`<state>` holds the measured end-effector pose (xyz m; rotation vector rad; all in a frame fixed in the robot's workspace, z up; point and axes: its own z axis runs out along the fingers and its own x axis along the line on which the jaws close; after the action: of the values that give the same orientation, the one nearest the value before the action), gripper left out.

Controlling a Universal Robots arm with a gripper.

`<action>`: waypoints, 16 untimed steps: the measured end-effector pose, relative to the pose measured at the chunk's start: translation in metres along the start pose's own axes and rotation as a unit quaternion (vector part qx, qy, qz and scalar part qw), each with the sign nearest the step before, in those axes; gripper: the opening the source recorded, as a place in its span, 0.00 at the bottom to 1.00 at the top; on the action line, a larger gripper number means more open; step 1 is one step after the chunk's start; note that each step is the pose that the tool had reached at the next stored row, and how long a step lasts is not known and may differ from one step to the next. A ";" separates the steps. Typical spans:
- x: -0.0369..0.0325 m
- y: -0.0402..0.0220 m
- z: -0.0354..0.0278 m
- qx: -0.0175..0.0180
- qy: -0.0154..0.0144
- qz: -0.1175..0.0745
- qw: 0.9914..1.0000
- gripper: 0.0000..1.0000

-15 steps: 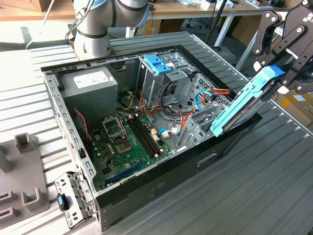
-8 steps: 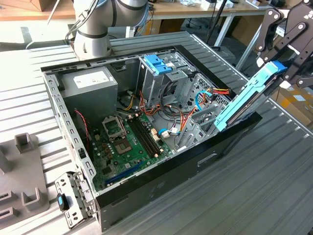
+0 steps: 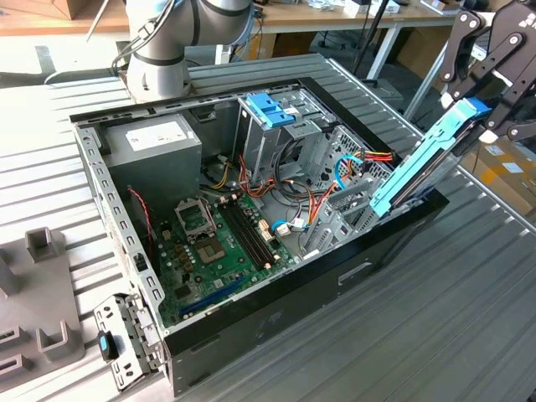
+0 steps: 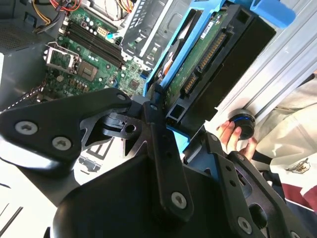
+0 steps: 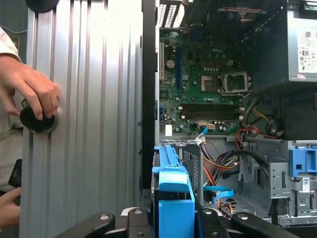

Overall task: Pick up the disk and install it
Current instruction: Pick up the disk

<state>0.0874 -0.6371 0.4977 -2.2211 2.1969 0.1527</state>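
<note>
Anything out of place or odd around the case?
The disk, clamped in the gripper, hangs tilted at the edge of the case, not in a bay. A person's hand rests on a black knob on the table beside it.

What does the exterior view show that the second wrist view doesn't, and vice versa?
Exterior view: the arm's base by the open computer case, and a grey fixture block on the exterior view's left. Second wrist view: a person's hand on a black knob, and the green circuit board of the disk. Both: the gripper shut on the disk, and the motherboard.
</note>
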 end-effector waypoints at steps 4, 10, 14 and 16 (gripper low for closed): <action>-0.0033 -0.0063 0.0000 0.000 0.000 0.000 1.000 0.37; -0.0080 -0.0164 -0.0001 0.000 0.001 0.000 1.000 0.37; -0.0101 -0.0230 -0.0001 0.000 0.001 0.000 1.000 0.37; -0.0120 -0.0286 -0.0002 0.000 0.001 0.000 1.000 0.37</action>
<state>0.1158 -0.6248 0.4971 -2.2221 2.1979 0.1508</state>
